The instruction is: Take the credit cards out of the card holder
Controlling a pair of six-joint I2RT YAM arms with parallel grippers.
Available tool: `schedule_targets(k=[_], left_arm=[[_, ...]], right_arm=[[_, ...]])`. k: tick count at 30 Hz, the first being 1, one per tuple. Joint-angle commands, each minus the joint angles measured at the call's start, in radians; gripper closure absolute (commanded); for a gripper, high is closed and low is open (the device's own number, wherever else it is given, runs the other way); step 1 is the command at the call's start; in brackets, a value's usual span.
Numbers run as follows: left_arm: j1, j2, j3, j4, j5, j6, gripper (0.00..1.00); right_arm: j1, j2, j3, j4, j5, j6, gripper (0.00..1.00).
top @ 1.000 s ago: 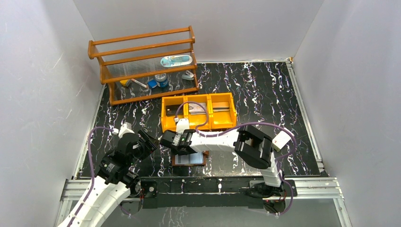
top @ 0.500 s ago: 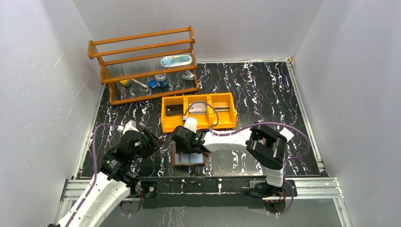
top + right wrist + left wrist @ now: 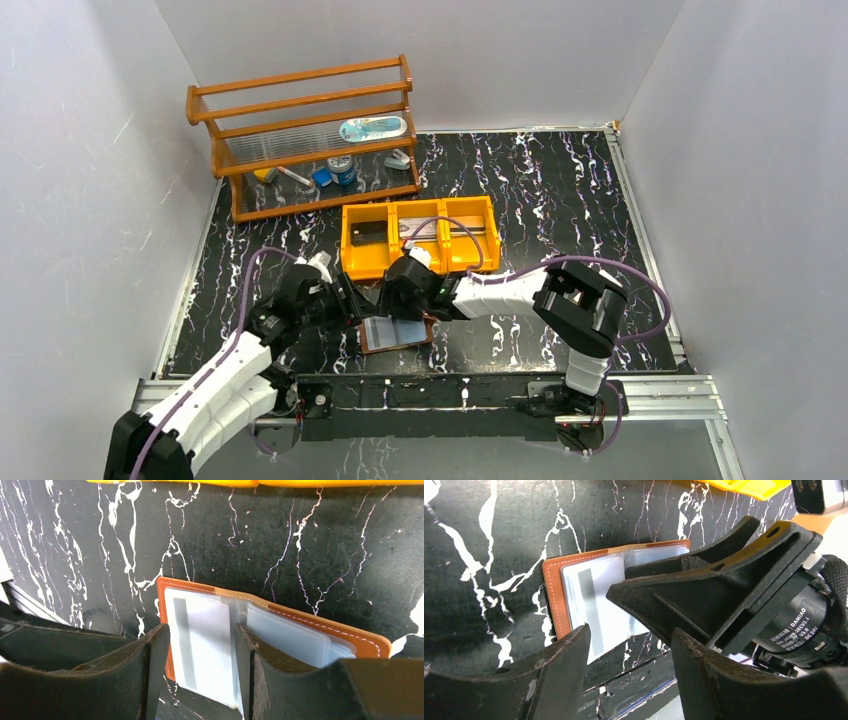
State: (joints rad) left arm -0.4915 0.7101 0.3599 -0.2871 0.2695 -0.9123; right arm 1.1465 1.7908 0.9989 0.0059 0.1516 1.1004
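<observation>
left gripper (image 3: 630, 632) — fingers apart, empty, at the card holder's left edge | card holder (image 3: 395, 333) open, a striped card (image 3: 200, 665) in its left sleeve | right gripper (image 3: 202, 627) — fingers apart, holding that card's sleeve | orange tray (image 3: 368, 266) behind the holder

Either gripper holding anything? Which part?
Right gripper holds a pale sleeve of the card holder; left gripper open beside it.
</observation>
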Motion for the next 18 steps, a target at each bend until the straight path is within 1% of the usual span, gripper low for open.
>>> schedule_targets(k=[1,3,5,7,10,13,16,18], left_arm=[[-0.005,0.056,-0.016,0.055,0.112,0.034,0.42],[-0.005,0.036,-0.016,0.045,0.082,0.016,0.42],[-0.005,-0.023,0.002,0.004,0.012,-0.009,0.41],[-0.005,-0.096,0.029,-0.069,-0.114,-0.037,0.4],[-0.005,-0.184,0.093,-0.253,-0.314,-0.09,0.39],[-0.005,-0.246,0.159,-0.407,-0.477,-0.142,0.34],[-0.005,-0.297,0.207,-0.499,-0.571,-0.183,0.33],[-0.005,-0.327,0.225,-0.526,-0.596,-0.198,0.32]], right_arm=[[-0.004,0.035,-0.049,-0.04,-0.04,0.015,0.4],[-0.004,0.033,-0.033,-0.067,-0.027,-0.001,0.37],[-0.003,0.035,-0.01,-0.102,-0.01,-0.027,0.33],[0.0,0.047,0.026,-0.152,0.005,-0.052,0.29],[0.021,0.073,0.087,-0.237,0.05,-0.081,0.26],[0.045,0.108,0.149,-0.309,0.096,-0.099,0.25],[0.074,0.152,0.235,-0.404,0.165,-0.102,0.24],[0.093,0.187,0.292,-0.471,0.21,-0.107,0.23]])
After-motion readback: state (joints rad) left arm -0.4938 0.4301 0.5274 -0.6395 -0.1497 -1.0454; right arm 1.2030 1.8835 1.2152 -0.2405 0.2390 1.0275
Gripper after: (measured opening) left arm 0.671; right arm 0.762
